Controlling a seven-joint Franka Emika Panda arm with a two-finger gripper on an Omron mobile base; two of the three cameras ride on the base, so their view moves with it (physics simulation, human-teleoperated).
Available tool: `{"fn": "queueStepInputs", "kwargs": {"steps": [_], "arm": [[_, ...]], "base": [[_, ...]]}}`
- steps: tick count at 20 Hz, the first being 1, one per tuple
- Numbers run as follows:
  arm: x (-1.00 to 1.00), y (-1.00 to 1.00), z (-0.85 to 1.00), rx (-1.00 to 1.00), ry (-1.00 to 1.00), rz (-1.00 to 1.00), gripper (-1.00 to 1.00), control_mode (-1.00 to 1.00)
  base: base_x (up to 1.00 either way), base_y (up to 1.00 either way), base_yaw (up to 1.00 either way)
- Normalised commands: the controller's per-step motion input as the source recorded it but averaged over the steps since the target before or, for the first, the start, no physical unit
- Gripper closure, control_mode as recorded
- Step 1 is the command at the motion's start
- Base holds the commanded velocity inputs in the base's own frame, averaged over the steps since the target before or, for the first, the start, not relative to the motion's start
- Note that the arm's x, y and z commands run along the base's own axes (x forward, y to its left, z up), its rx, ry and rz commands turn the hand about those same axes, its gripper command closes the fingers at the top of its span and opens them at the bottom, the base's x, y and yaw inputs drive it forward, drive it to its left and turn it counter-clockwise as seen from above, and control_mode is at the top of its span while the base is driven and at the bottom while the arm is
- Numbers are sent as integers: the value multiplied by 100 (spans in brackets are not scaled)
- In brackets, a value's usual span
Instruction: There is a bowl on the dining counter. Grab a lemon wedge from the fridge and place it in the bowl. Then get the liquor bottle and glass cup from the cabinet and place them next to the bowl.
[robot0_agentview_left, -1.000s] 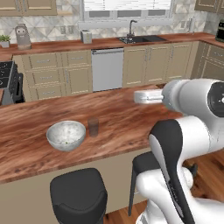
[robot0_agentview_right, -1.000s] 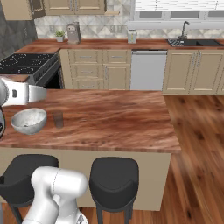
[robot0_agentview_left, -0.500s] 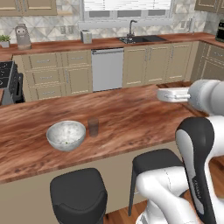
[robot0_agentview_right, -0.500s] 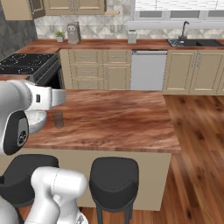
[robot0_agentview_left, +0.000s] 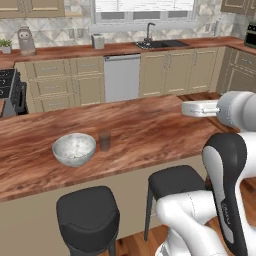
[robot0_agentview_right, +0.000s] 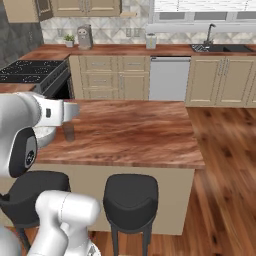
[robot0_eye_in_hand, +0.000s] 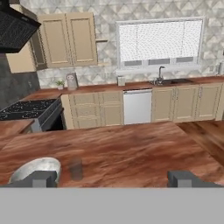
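The white arm rises from its base at the near edge of the dining counter and is folded back short of that edge. The gripper points out across the counter, its two dark fingertips spread wide apart, holding nothing.

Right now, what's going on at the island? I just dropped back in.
The gripper is open and holds nothing; in the hand view it faces across the dining counter toward the far wall. The bowl sits on that counter with a small glass cup just beside it, apart from it. No liquor bottle stands next to them. I can't tell whether a lemon wedge is in the bowl. The arm is raised in front of the counter in the left base view.
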Motion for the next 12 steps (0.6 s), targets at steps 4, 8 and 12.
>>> {"fn": "queueStepInputs", "kwargs": {"steps": [4,8,12], "arm": [[0,0,0,0,0,0,-100,100],[0,0,0,0,0,0,-100,100],[0,0,0,0,0,0,-100,100]], "base": [[-55,-60,0],[-23,-95,-5],[-1,-100,-7]]}}
